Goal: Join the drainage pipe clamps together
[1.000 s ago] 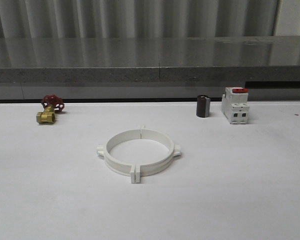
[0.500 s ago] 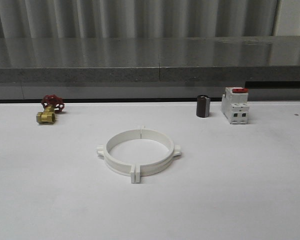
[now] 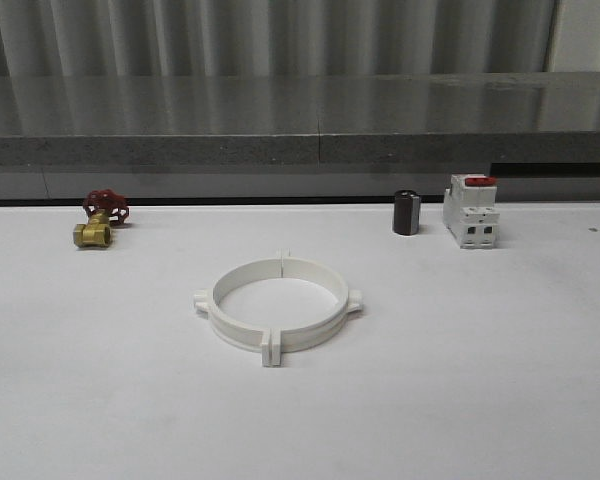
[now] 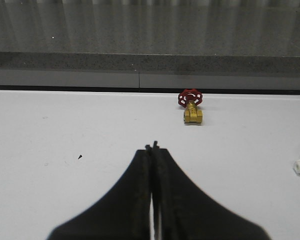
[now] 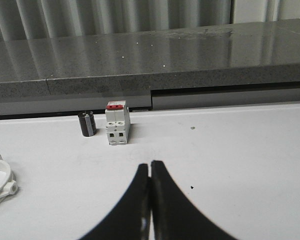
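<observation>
1. The pipe clamps lie as a joined-looking ring at the centre of the front view on the desk.
2. Left end effector and right end effector are both closed, empty.
3. The ring lies between them; neither looks nearer.

Table: you had a white, flat surface that ran back to a grey ledge.
Middle: your drainage pipe clamps lay flat, the two halves joined into one ring.
Far left: you had a brass valve with a red handwheel.
Far right: you saw a dark cylinder standing upright just beside a white breaker with a red switch.
</observation>
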